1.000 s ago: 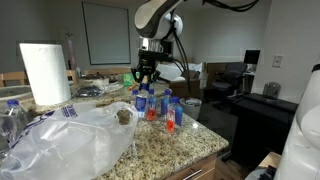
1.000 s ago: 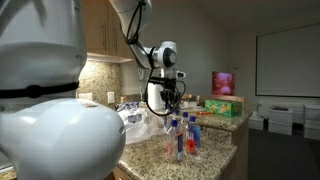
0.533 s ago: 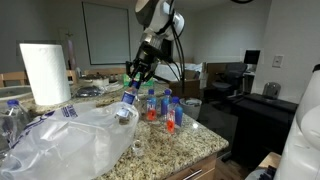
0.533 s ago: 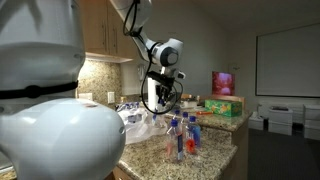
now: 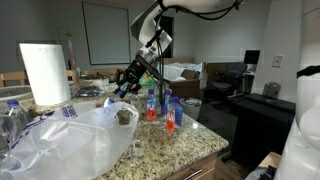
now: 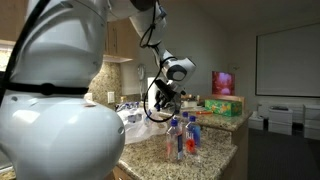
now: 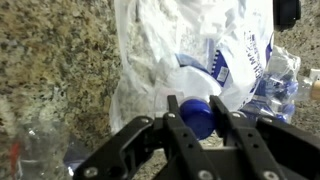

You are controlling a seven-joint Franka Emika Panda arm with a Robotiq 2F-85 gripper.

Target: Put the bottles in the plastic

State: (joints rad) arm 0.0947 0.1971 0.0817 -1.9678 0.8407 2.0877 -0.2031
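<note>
My gripper [image 5: 123,87] is shut on the blue cap [image 7: 198,116] of a clear water bottle [image 7: 222,62] and holds it tilted over the clear plastic bag [image 5: 70,140]. In the wrist view the bottle's body lies against the crumpled plastic [image 7: 150,45]. Several more blue-capped bottles [image 5: 160,106], some with red on the label, stand together on the granite counter just beside the bag. They also show in an exterior view [image 6: 181,137], with the gripper [image 6: 160,99] behind them.
A paper towel roll [image 5: 45,72] stands at the counter's back. More bottles [image 5: 12,115] lie beyond the bag's far end. A green box [image 6: 222,106] sits on the counter. The counter edge [image 5: 190,150] runs close to the standing bottles.
The gripper has lifted one bottle out of the standing group, swung it sideways toward the bag and tilted it over the plastic.
</note>
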